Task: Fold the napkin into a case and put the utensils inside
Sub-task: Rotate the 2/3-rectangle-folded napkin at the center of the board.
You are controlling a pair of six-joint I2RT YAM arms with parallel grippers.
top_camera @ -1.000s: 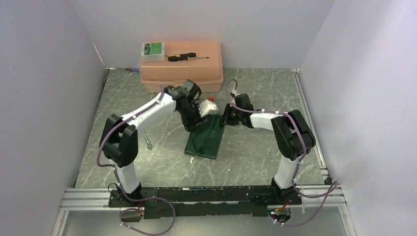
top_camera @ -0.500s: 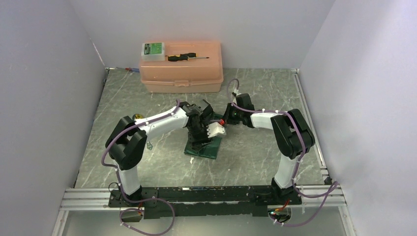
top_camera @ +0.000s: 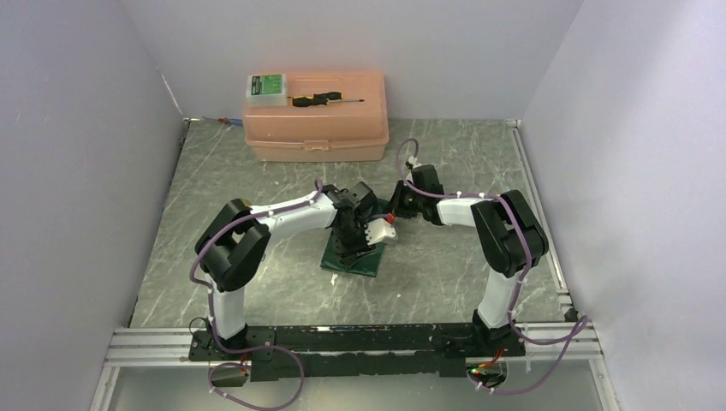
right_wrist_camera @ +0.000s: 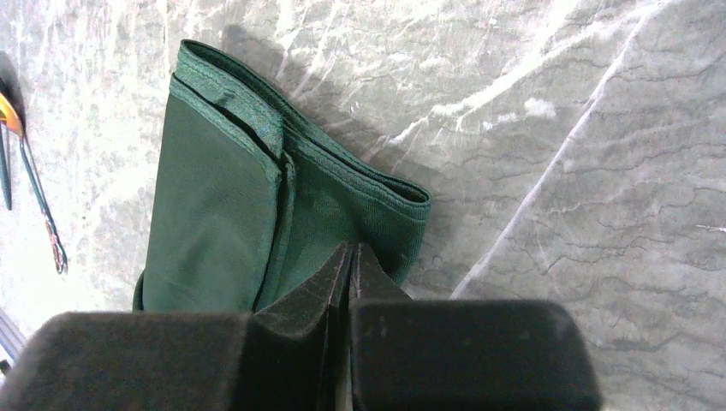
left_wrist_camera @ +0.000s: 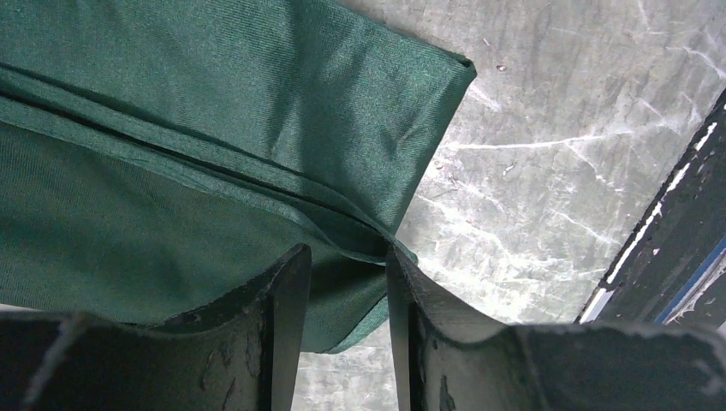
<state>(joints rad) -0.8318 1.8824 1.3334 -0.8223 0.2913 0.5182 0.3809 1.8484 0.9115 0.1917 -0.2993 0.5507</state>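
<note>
Step in hand: folding, not loading yet. The napkin (top_camera: 351,264) is laid mid-table (top_camera: 445,274) as a broad folded rectangle, several layers stacked. The utensils (right_wrist_camera: 39,204) are seen on the bare stone off its left side, apart from the cloth, none inside.

The left gripper (left_wrist_camera: 344,257) is set low over the napkin's near part, jaws apart, with a folded edge taken in between them; no clamp is seen. The right gripper (right_wrist_camera: 351,253) is closed tight, tips down on the far part of the cloth. Whether a layer is pinched cannot be told; a hold-down is judged likely.

Both arms are reached inward, wrists pitched down, meeting over the napkin.

Next, as judged: left jaws to be closed on that edge and the edge carried over while the other end is pinned. All layers must be caught together, or the fold slips open.
</note>
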